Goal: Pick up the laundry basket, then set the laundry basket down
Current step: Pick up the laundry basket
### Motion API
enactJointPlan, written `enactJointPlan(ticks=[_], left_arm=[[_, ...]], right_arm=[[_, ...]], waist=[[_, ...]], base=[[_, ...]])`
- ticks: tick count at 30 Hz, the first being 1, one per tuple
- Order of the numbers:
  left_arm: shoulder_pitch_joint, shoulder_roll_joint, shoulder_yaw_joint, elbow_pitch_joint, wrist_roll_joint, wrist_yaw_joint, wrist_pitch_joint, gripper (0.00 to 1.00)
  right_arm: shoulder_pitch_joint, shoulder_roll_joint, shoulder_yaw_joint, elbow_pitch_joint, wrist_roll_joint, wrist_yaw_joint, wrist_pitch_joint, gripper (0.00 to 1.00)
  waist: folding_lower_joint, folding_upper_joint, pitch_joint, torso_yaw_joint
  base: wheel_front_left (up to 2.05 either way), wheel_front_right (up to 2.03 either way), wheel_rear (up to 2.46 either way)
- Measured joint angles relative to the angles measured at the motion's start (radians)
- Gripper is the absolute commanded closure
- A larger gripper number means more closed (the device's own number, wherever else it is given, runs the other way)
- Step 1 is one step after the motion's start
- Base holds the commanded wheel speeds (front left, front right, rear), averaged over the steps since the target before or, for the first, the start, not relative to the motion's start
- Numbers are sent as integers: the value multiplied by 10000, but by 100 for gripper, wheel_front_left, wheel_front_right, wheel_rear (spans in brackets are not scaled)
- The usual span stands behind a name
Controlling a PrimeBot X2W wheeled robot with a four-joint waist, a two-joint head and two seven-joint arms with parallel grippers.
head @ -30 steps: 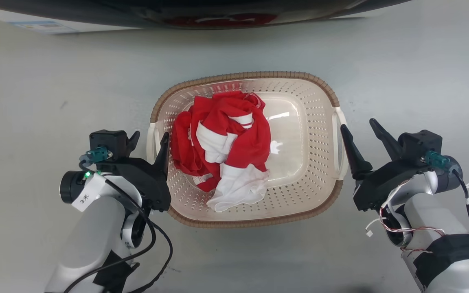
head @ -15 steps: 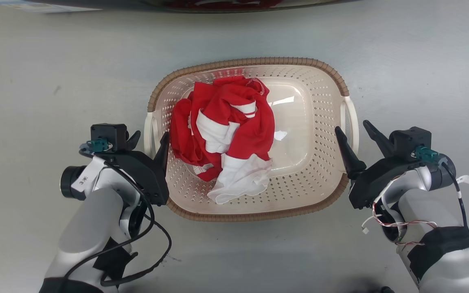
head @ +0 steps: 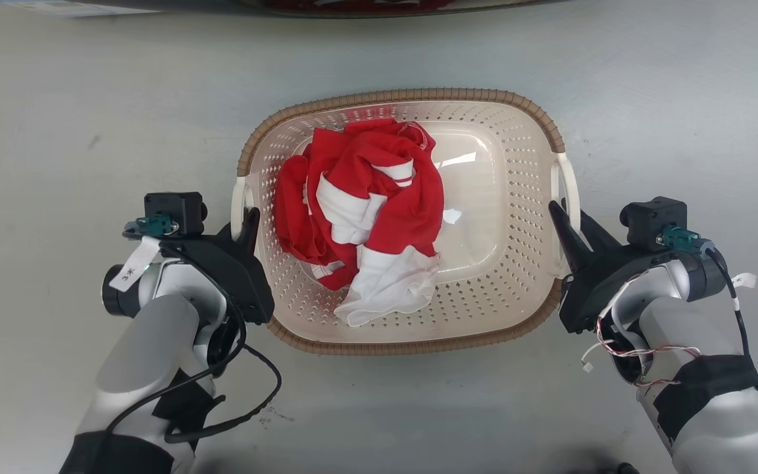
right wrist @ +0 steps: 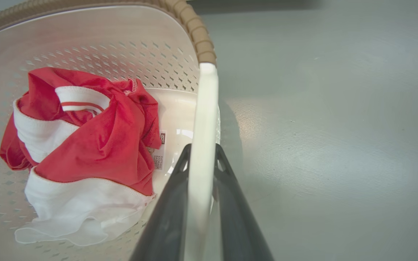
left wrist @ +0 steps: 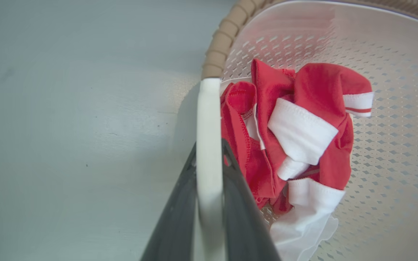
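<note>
Grey floor (head: 56, 131) is showing all around the laundry basket (head: 405, 345), centred before you; your left gripper (head: 239, 224) and right gripper (head: 568, 212) are each pinching their fingers (left wrist: 180, 214) onto a white side handle (left wrist: 209, 119).

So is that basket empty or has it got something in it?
Not empty: a crumpled red and white garment lies inside the basket.

I see a pale grey floor (head: 56, 99), smooth, lightly speckled, with soft glare; a dark edge (head: 195, 4) runs along the top.
</note>
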Motion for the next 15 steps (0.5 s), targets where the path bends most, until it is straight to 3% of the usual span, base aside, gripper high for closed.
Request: enactJointPlan(ticks=[15], left_arm=[[-593,-226,-136,1072,-272,-180,238,100]], right_arm=[[-360,52,217,895,357,153,190,100]], waist=[[1,1,-494,27]], base=[[0,0,0]])
